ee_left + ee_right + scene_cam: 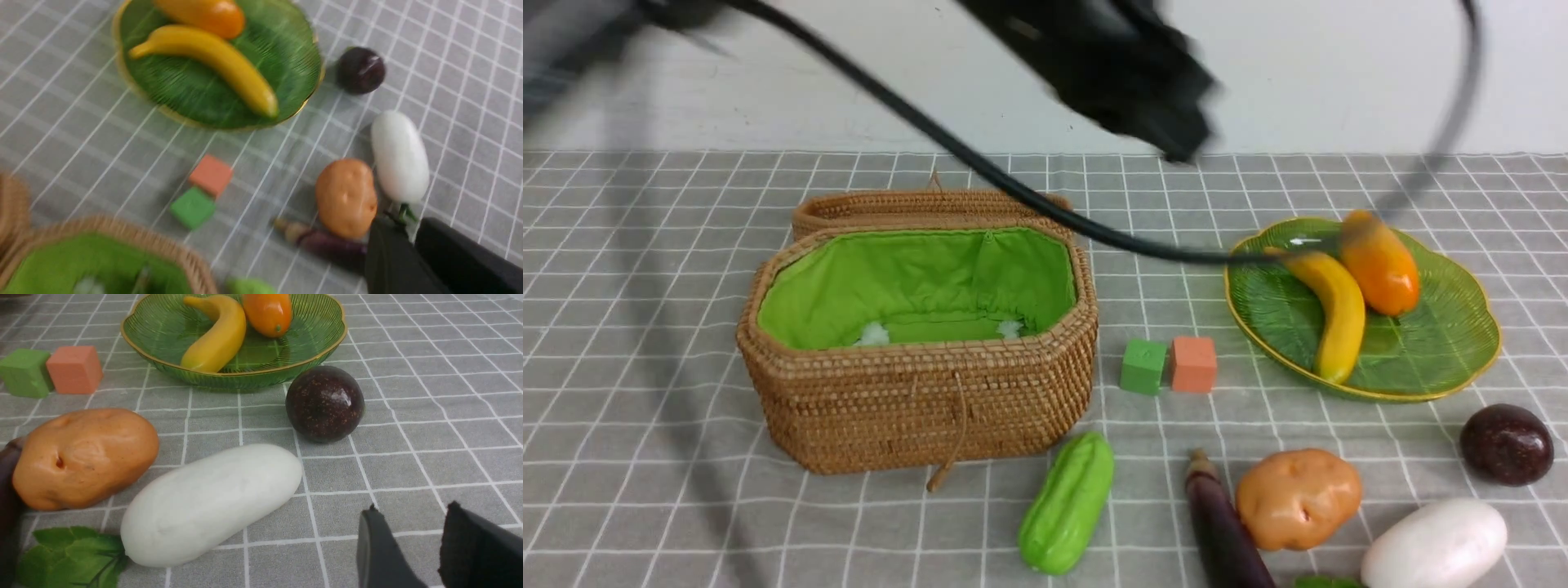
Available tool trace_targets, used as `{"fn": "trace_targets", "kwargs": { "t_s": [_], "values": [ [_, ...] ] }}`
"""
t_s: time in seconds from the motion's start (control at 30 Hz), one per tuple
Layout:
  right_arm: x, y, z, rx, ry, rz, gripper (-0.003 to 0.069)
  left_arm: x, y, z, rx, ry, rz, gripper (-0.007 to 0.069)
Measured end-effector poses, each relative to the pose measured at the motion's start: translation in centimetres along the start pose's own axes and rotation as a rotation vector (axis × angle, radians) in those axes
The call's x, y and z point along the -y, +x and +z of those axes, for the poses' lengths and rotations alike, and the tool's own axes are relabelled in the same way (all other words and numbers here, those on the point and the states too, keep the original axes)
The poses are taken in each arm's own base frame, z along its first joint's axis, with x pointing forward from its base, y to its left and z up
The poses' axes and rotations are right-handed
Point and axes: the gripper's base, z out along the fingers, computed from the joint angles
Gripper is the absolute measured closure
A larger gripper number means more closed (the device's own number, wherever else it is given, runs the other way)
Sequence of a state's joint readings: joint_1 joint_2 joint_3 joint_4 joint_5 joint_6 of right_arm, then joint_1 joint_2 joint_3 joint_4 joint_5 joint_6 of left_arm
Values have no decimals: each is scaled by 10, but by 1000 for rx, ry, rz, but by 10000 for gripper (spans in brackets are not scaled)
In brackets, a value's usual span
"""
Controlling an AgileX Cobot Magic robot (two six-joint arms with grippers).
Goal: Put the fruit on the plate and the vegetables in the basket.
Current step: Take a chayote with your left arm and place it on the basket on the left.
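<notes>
The maroon fruit [325, 403] is lying near right, beside the plate [1429, 351]. It looks glossy, round, probably light and slippery, so we are aiming across its widest middle. Our right gripper [412, 508] is hanging apart, empty; our left gripper [408, 226] is narrowly apart, empty.

The banana [1339, 314] and mango [1380, 261] lie on the plate [1445, 343], right of the basket [915, 408]. The potato [1297, 498] lies before the plate.

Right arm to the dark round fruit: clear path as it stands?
Probably yes. Bare cloth lies between the right jaws and the dark fruit; the white vegetable sits off to one side.
</notes>
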State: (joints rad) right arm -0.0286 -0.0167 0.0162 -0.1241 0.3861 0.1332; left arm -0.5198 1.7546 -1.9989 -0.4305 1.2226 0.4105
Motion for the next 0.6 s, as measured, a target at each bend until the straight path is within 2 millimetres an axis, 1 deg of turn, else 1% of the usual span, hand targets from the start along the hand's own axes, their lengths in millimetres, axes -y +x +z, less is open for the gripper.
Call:
{"fn": "trace_targets", "kwargs": {
  "t_s": [0.03, 0.07, 0.1, 0.13, 0.2, 0.27, 0.3, 0.33, 0.37, 0.4, 0.47, 0.5, 0.53, 0.57, 0.6],
  "values": [
    [0, 0, 0, 0, 0, 0, 417, 1, 2, -2, -2, -6, -4, 484],
    [0, 0, 0, 0, 0, 0, 417, 4, 13, -6, -19, -22, -20, 466],
    [0, 0, 0, 0, 0, 0, 417, 7, 22, -7, -12, -43, -39, 431],
    [0, 0, 0, 0, 0, 0, 417, 12, 39, -3, -3, -75, -70, 372],
    [0, 0, 0, 0, 0, 0, 417, 16, 63, 15, 8, -127, -105, 272],
    [0, 0, 0, 0, 0, 0, 417, 19, 79, 32, -3, -150, -119, 194],
    [0, 0, 0, 0, 0, 0, 417, 22, 89, 43, -12, -164, -119, 135],
    [0, 0, 0, 0, 0, 0, 417, 25, 94, 51, -26, -167, -131, 106],
    [0, 0, 0, 0, 0, 0, 417, 27, 98, 61, -32, -172, -169, 52],
    [0, 0, 0, 0, 0, 0, 417, 29, 100, 69, -38, -174, -213, 13],
    [0, 0, 0, 0, 0, 0, 417, 28, 103, 82, -52, -183, -291, -27],
    [0, 0, 0, 0, 0, 0, 417, 25, 106, 95, -82, -195, -355, -38],
    [0, 0, 0, 0, 0, 0, 417, 23, 107, 101, -101, -201, -378, -40],
    [0, 0, 0, 0, 0, 0, 417, 18, 114, 116, -156, -218, -414, -38],
    [0, 0, 0, 0, 0, 0, 417, 17, 114, 118, -166, -221, -418, -37]
  ]
}}
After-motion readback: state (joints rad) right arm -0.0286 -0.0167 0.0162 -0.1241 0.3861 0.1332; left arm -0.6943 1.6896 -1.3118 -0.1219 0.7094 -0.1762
